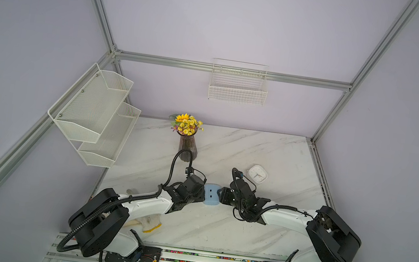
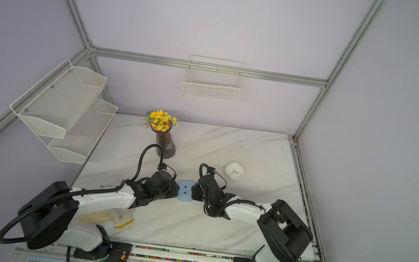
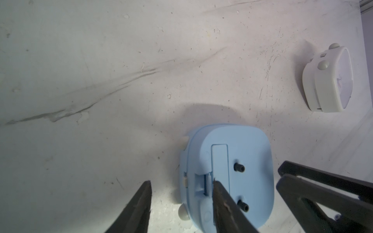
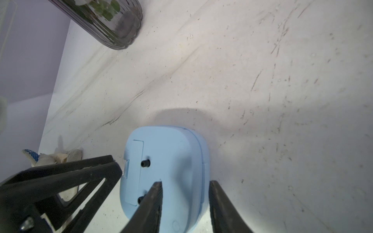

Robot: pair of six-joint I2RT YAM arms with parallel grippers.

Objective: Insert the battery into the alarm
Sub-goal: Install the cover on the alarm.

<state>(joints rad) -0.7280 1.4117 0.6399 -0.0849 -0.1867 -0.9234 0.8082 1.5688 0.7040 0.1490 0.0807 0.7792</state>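
The light blue alarm [image 1: 211,194] [image 2: 185,191] lies back up on the marble table [image 1: 244,231], between my two grippers. Its back [image 3: 232,157] shows a long cover panel and two black knobs. My left gripper [image 3: 181,181] [image 1: 204,192] is open: one finger [image 3: 220,197] hangs over the alarm's back, the other [image 3: 141,201] stands apart over bare table. The fingers of my right gripper [image 4: 185,182] [image 1: 220,194] straddle the alarm's opposite edge [image 4: 199,161], one over the back, one close beside the rim. Whether they press on it is unclear. The battery is out of view.
A white square clock [image 1: 258,174] [image 3: 327,80] lies behind the right arm. A glass vase of yellow flowers [image 1: 188,145] stands behind the left gripper. A work glove [image 1: 146,223] lies under the left arm. A wire basket [image 1: 238,88] and mesh shelves [image 1: 94,112] hang on the walls.
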